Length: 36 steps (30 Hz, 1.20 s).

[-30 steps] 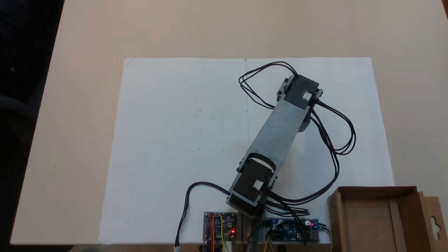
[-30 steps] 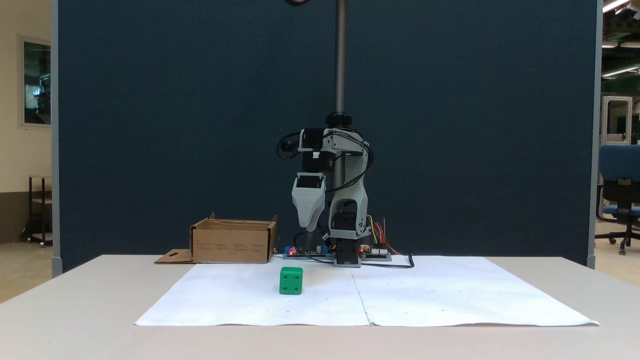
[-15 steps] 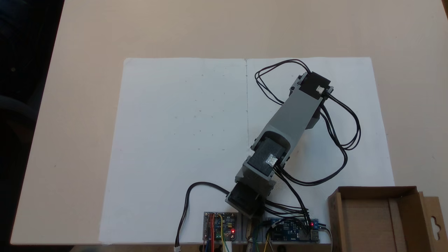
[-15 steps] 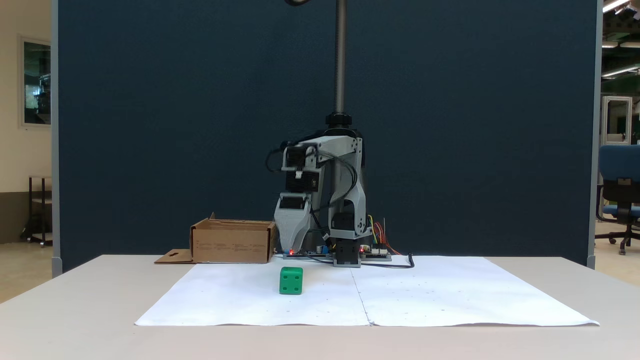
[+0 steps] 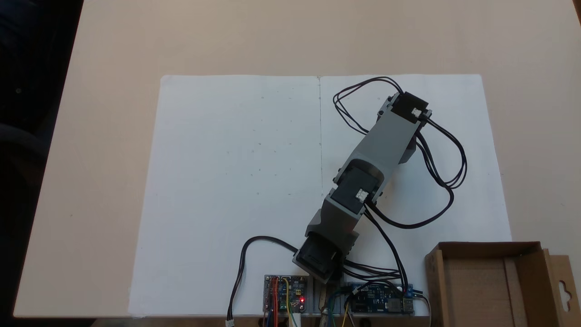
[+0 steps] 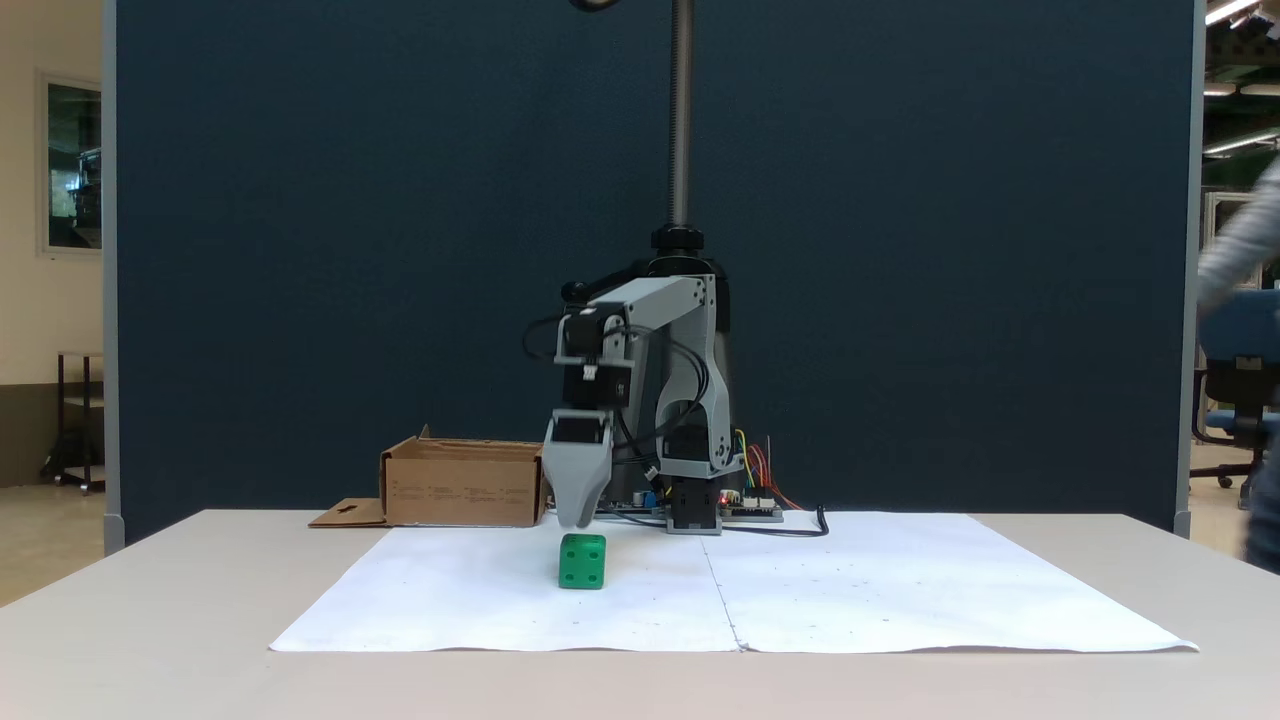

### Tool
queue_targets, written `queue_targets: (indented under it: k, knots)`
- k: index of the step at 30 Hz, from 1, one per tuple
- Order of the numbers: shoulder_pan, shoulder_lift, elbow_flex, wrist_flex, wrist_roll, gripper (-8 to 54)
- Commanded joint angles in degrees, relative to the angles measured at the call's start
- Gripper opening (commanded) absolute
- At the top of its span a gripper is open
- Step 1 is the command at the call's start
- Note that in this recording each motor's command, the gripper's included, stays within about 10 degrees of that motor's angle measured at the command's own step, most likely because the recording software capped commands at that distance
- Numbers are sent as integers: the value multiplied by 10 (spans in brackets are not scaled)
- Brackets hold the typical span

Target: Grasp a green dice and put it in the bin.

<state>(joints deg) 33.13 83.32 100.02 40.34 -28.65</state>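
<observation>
Here is the claw (image 6: 577,524) in the side-on fixed view, pointing straight down with its grey tip hanging just above the green dice (image 6: 582,561) — near, but whether it touches the top face I cannot tell. Only one tapered grey jaw shows from this side, so whether the claw is wide or narrow cannot be told. The dice sits on the white paper sheet (image 6: 850,590), left of the sheet's centre crease in this view, with round pips on the face toward the camera. In the fixed view from above, the arm (image 5: 383,145) stretches out over the right half of the paper (image 5: 227,181) and covers the dice's spot, black cables looping beside it. The cardboard box (image 5: 494,286) stands at the lower right corner there, open side up, its flap with the hang-hole along the right edge; from the side it sits behind and left of the dice (image 6: 465,483), well apart from it. A blurred grey sleeve (image 6: 1240,240) of a person shows at the far right — beyond the blue screen (image 6: 350,250).
</observation>
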Motion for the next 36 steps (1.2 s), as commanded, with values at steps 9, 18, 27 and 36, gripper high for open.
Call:
queue_targets:
  k: [9,18,27,36]
  knots:
    - [-20,-2,-28,-19,-43,432]
    - [-31,-11,-28,-37,-42,431]
    - [-33,-26,-28,-57,-42,422]
    - [-33,-56,-28,-79,-43,422]
